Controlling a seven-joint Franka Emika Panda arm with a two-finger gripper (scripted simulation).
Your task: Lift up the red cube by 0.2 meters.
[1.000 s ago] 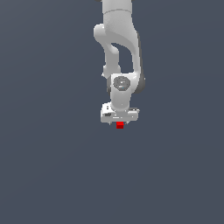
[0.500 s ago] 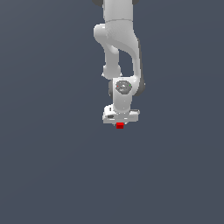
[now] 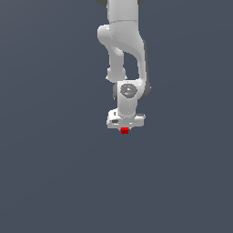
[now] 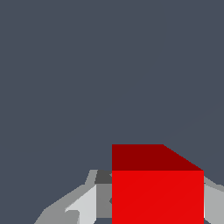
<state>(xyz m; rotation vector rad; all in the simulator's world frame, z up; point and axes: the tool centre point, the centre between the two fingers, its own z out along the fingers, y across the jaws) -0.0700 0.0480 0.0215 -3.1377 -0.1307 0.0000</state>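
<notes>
A white robot arm (image 3: 123, 50) is reaching straight down from the top of the exterior view, against a plain dark blue-grey background that is showing no edges, shadows or other objects. At the arm's lower end, the gripper (image 3: 125, 129) is pointing downward, and the red cube (image 3: 124, 131) is sitting directly beneath the wide white hand, tucked up against its underside and centred on it.

In the wrist view the red cube (image 4: 157, 194) is filling the near part of the picture, with grey and white fingers (image 4: 81, 205) showing on either side of it. The fingers are appearing to press against the cube's opposite faces, so the hand is most likely clamped on the cube rather than standing apart from it.

The relation that matters for the lift is this: the cube is lying between the fingertips, in line with the hand's vertical axis, so a straight upward pull should be carrying it along. Being a cube, it is offering no long axis to align with. Whether it is resting on a surface or already hanging clear cannot be told, since the background is uniform.

No brand, label or readable writing is showing on the arm or the cube.
</notes>
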